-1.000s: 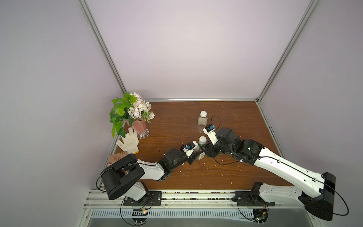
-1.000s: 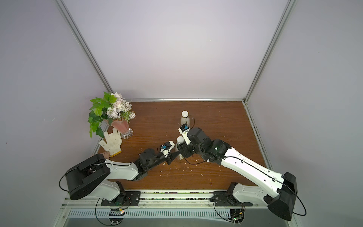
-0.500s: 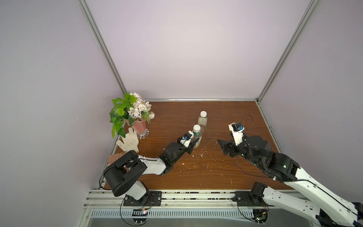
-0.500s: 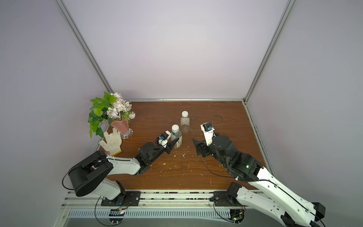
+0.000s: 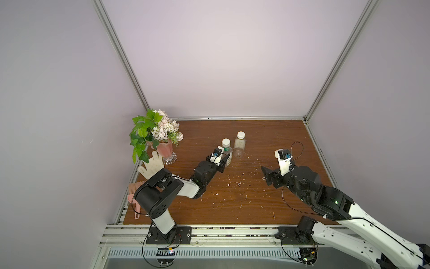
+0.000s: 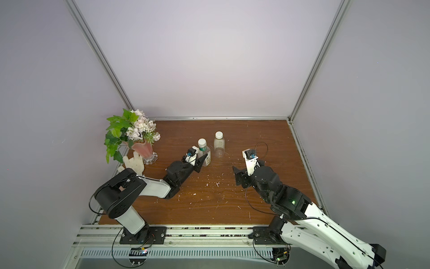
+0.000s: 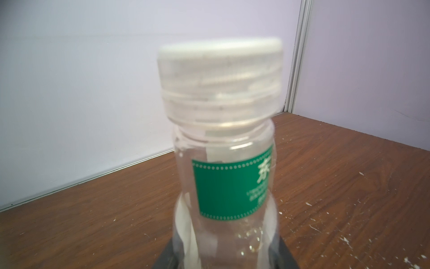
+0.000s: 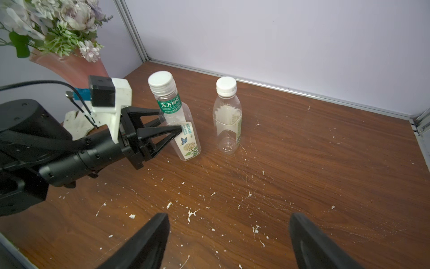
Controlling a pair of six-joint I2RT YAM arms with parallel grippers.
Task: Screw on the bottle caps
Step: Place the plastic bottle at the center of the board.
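Left end effector (image 8: 171, 122) grips the tilted, capped labelled bottle (image 8: 189, 142); right end effector (image 8: 229, 223), wide open and empty, faces it, well apart.

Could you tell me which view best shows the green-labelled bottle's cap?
The left wrist view: the cap on the green-labelled bottle is large, side-on, though blurred. The right wrist view shows it smaller; both top views, a white disc.
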